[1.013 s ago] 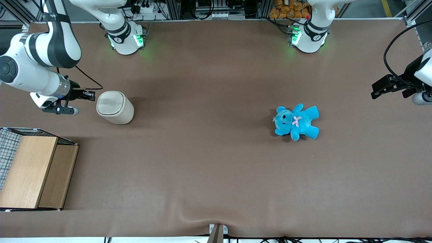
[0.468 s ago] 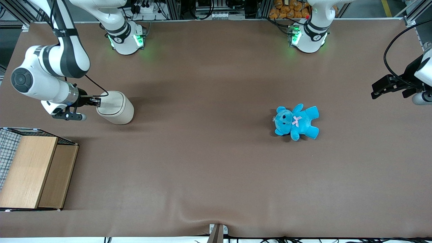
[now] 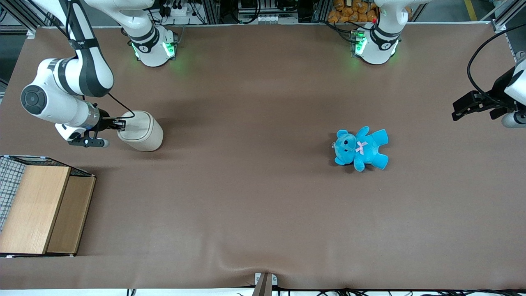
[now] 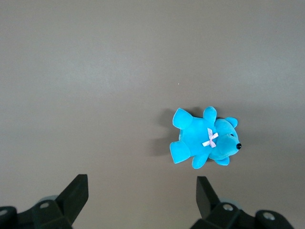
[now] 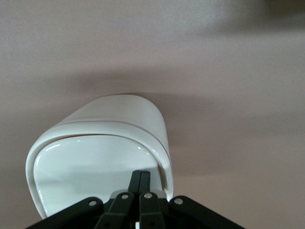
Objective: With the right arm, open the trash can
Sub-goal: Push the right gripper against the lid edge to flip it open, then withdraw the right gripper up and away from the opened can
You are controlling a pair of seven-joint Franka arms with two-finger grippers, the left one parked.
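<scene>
The cream-white trash can [image 3: 141,131] stands upright on the brown table toward the working arm's end. Its rounded-square flip lid [image 5: 90,167] lies down on the rim. My right arm [image 3: 61,94] reaches in from the table's edge. Its black gripper [image 3: 120,123] is shut, the two fingers pressed together, with the tips over the edge of the lid. In the right wrist view the gripper [image 5: 140,175] lies on the lid's surface near its rim. Nothing is held between the fingers.
A wooden box [image 3: 43,207] with a wire mesh side stands nearer the front camera than the trash can. A blue teddy [image 3: 361,148] lies on the table toward the parked arm's end, also in the left wrist view [image 4: 205,143].
My right arm has swung toward the trash can. The gripper has moved from beside the can onto the edge of its lid. The can has not moved.
</scene>
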